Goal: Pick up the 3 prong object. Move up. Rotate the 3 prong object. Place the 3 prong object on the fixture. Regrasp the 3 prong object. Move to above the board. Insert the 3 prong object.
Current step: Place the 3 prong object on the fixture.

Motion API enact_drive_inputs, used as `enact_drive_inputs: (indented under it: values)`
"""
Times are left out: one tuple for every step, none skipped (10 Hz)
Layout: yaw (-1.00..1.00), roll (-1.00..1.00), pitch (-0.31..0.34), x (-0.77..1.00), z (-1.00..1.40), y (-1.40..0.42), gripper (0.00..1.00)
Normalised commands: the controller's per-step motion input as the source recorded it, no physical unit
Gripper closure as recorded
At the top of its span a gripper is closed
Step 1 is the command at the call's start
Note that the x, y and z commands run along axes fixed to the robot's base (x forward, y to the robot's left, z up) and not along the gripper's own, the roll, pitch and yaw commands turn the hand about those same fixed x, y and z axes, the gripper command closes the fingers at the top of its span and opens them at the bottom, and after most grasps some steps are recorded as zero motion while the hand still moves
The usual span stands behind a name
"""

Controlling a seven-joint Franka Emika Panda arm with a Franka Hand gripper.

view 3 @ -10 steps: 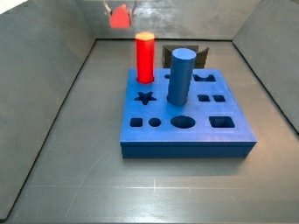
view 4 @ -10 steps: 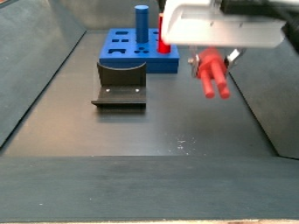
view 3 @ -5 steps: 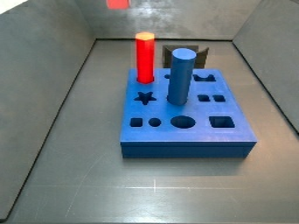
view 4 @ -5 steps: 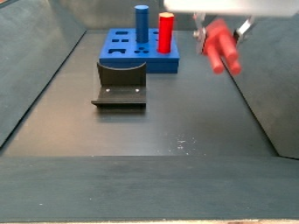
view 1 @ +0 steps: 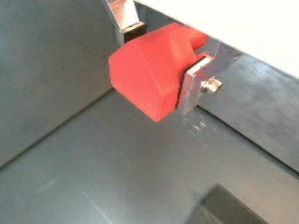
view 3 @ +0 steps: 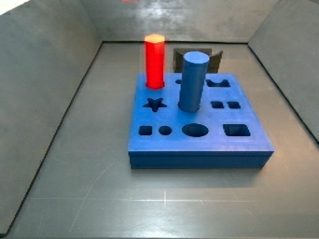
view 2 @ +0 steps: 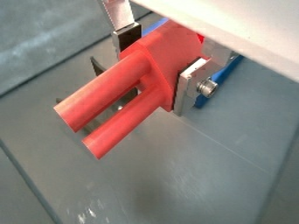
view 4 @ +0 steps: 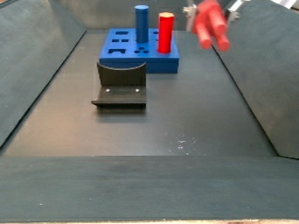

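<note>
Silver-fingered, the tool (view 2: 149, 59) is clamping the 3 prong object (view 2: 122, 105), carrying it high above the floor, right of the board (view 4: 138, 51). Lifting looks finished; rotating comes next, before setting it on the fixture (view 4: 119, 90).

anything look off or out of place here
Nothing stands out. The end effector is high above the floor, shut on the 3 prong object. The board lies flat with the red peg and blue peg upright; the fixture stands beside it.
</note>
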Motion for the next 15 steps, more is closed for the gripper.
enact_drive_inputs:
  values:
    - [-0.01,-0.04,-0.104,1.0,0.04,-0.26,1.0]
    - [0.0,-0.04,-0.051,1.0,0.04,-0.24,1.0]
    - [0.01,-0.05,-0.019,1.0,0.02,-0.22,1.0]
    - [0.02,-0.04,-0.005,1.0,0.02,-0.2,1.0]
    - [0.02,-0.04,0.01,1.0,0.02,-0.19,1.0]
    - [0.02,-0.04,0.029,1.0,0.01,-0.17,1.0]
    - [0.02,-0.03,0.044,1.0,0.01,-0.15,1.0]
    - [0.02,-0.03,0.057,1.0,0.01,-0.14,1.0]
    - [0.03,-0.02,0.071,1.0,0.01,-0.12,1.0]
    - [0.03,-0.01,0.089,1.0,0.0,-0.11,1.0]
    - [0.03,0.0,0.1,1.0,0.0,-0.1,1.0]
    - [0.14,-1.0,0.161,1.0,-0.15,-0.03,1.0]
    - [0.13,-1.0,0.162,1.0,-0.15,-0.01,1.0]
    - [0.1,-1.0,0.164,1.0,-0.12,0.02,1.0]
    - [0.08,-1.0,0.176,1.0,-0.07,0.03,1.0]
